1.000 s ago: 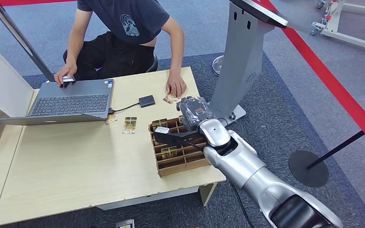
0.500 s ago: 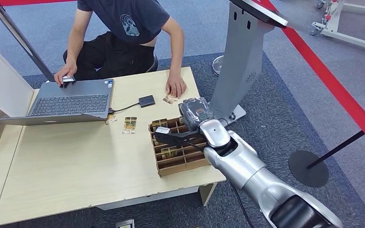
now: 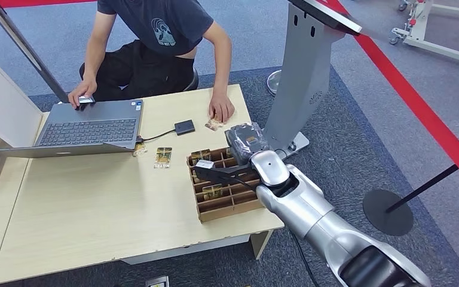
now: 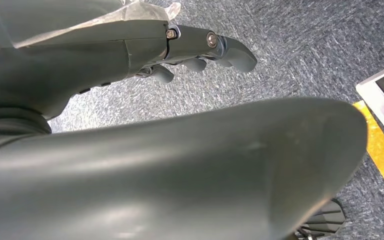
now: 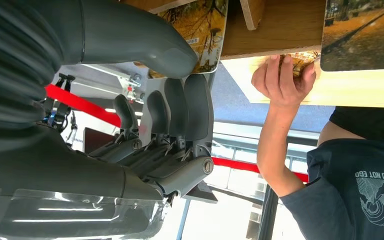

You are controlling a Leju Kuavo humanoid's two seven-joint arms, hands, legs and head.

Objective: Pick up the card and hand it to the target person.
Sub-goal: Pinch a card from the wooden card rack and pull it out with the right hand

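While the right hand [image 3: 246, 143] is hovering with fingers spread over the divided box [image 3: 230, 203], a card [image 5: 207, 25] is lying beside its thumb [image 5: 145, 42].

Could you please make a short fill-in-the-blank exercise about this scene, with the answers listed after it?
1. The right hand is over the divided wooden ____, which stands on the table.
2. The open laptop has a ____ keyboard.
3. The person's hand rests on a card lying on the ____.
4. A loose card lies between the laptop and the ____.

Answers: box; grey; table; box
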